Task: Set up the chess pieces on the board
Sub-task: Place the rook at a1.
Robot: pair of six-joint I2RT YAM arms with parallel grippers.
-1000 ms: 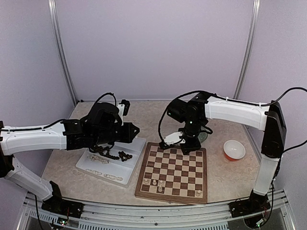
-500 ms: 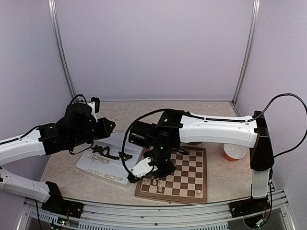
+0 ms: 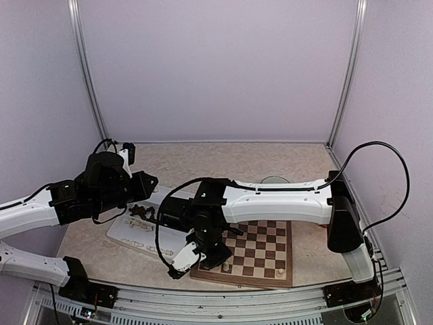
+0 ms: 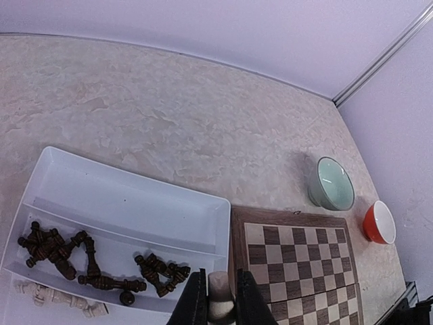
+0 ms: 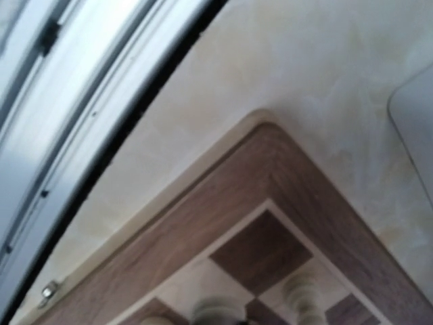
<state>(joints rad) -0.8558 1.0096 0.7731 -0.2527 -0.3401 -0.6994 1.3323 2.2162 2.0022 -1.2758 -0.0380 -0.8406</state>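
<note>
**A:** What's over on the left?

**B:** A white divided tray [image 4: 128, 203] lies on the counter [image 4: 169, 115], with one end just beside the left rim of the board [image 4: 304, 264]. One compartment holds dark chess pieces [image 4: 61, 245] tumbled on their sides. The compartment nearer the arms holds a few pale chess pieces [image 4: 57, 298].

**A:** And the left arm [image 3: 40, 206]?

**B:** It hangs above the tray. The left jaws are gripping a cream piece [image 4: 219, 301], held upright between the two black fingers [image 4: 196, 301].

**A:** Moving across, how does the board look?

**B:** It lies flat near the front edge of the counter. A few cream figures [image 5: 303, 298] stand on the nearest row, and most squares I can see are bare.

**A:** Where is the right arm [image 3: 277, 202]?

**B:** It stretches across the board, with its wrist low over the near-left corner. The right jaws are closed. Its own camera shows only the corner of the board and three cream figures on it, so I cannot tell whether anything is pinched.

**A:** Anything further right?

**B:** A pale green bowl [image 4: 331, 184] sits beside the far right corner of the board, and an orange-red bowl [image 4: 377, 222] sits just right of that.
</note>
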